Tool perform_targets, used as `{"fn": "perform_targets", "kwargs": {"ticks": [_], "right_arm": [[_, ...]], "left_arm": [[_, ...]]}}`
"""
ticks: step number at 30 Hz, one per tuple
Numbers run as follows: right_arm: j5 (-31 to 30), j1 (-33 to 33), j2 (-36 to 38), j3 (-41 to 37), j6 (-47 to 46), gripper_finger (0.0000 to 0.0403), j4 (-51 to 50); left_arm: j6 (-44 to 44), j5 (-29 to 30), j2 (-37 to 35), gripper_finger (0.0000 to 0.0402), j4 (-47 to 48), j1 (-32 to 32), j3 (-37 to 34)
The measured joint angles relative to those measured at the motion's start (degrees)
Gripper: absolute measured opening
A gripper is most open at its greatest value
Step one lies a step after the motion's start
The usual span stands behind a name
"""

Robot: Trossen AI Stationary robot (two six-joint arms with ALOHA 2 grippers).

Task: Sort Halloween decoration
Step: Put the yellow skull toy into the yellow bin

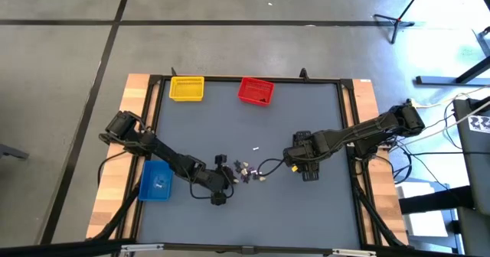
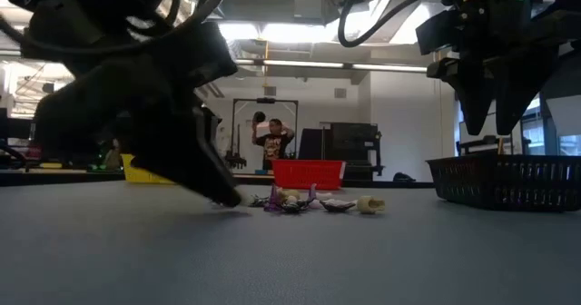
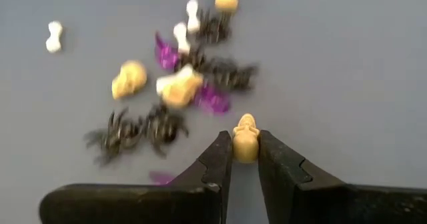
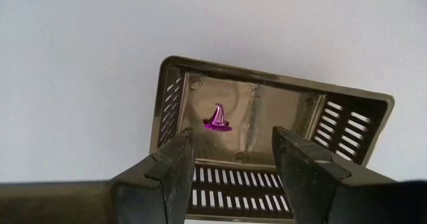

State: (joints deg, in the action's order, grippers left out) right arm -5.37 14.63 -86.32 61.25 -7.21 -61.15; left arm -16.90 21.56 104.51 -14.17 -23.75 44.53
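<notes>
A: So, where does the left end effector (image 3: pixel 245 159) stand?

B: Low at the near-middle of the tabletop (image 1: pixel 306 119), at the near edge of the trinket pile (image 1: pixel 246 172). Its fingers are clamped on a pale tan skull (image 3: pixel 245 137), which lies lengthwise between them with its rounded crown pointing back toward the wrist.

A: And the right end effector (image 4: pixel 233 159)?

B: Hovering over the black bin (image 4: pixel 267 127), right of the pile, fingers spread apart with nothing between them. A purple witch hat (image 4: pixel 217 117) sits upright on the bin floor, point up.

A: What could go wrong?

B: The grip looks to be on the skull's crown half only, and the piece is small and rounded. I'd judge it could squirt forward or twist as it lifts. Dark spiders (image 3: pixel 133 132) and purple pieces lie just beside the fingers, so a leg could snag and drag along. If that happens, a wrong piece lands in a bin.

A: Which bin would take the skull?

B: I can't tell; the blue bin (image 1: pixel 155 180) is nearest, while the yellow bin (image 1: pixel 187 88) and red bin (image 1: pixel 256 90) sit at the far edge.
</notes>
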Motion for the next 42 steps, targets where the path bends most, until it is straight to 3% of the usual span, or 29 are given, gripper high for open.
{"fn": "perform_targets", "kwargs": {"ticks": [7, 12, 16, 22, 33, 37, 42], "right_arm": [[0.0, 0.0, 0.0, 0.0, 0.0, 0.0198, 0.0], [0.0, 0.0, 0.0, 0.0, 0.1, 0.0198, 0.0], [0.0, 0.0, 0.0, 0.0, 0.1, 0.0198, 0.0], [0.0, 0.0, 0.0, 0.0, 0.1, 0.0198, 0.1], [0.0, 0.0, 0.0, 0.0, 0.1, 0.0198, 0.2], [0.0, 0.0, 0.0, 0.0, 0.1, 0.0198, 0.2], [0.0, 0.0, 0.0, 0.0, 0.1, 0.0198, 0.4]], "left_arm": [[0.8, -0.2, -1.0, 0.0050, 0.6, 0.1, 4.0], [1.0, -0.1, -5.5, 0.0050, 2.2, 1.2, 5.0], [0.9, 0.0, -11.9, 0.0050, 5.9, 3.2, 5.0], [1.0, 2.8, -25.1, 0.0050, 21.4, 9.0, 5.1], [1.0, 14.1, -46.4, 0.0050, 51.9, 28.0, 5.1], [1.0, 14.3, -48.9, 0.0050, 55.0, 37.5, 5.0], [1.0, 12.6, -48.4, 0.0050, 51.3, 48.0, 0.6]]}}
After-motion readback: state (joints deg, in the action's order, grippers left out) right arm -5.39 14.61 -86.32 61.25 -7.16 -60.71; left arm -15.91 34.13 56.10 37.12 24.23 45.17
